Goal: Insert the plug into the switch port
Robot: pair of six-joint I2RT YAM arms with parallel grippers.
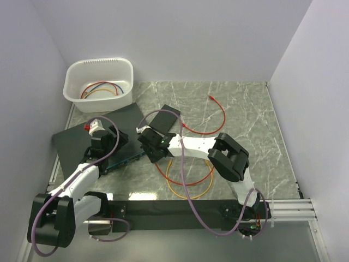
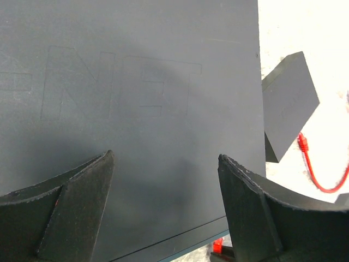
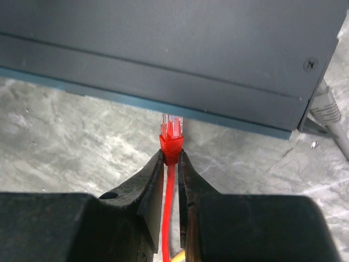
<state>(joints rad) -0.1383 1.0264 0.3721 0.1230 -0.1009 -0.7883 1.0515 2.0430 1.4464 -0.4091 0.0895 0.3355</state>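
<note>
The red plug (image 3: 172, 135) with its clear tip is pinched between my right gripper's (image 3: 171, 155) fingers. It points at the teal front edge (image 3: 229, 117) of the black switch (image 3: 163, 43), a short gap away. The ports are hidden under the switch's top edge in this view. In the top view the right gripper (image 1: 146, 153) is at the switch's teal face (image 1: 128, 160). My left gripper (image 2: 166, 158) is open and empty over the switch's flat top (image 2: 136, 82), also shown in the top view (image 1: 106, 143). The plug (image 2: 218, 245) shows just beyond the switch's front edge.
A small black box (image 1: 163, 119) lies right of the switch. Another red cable lies at the back. An orange-yellow cable loop (image 1: 188, 191) lies near the front. A white basin (image 1: 73, 90) holds cables at back left. A grey cable plug (image 3: 327, 109) is by the switch's corner.
</note>
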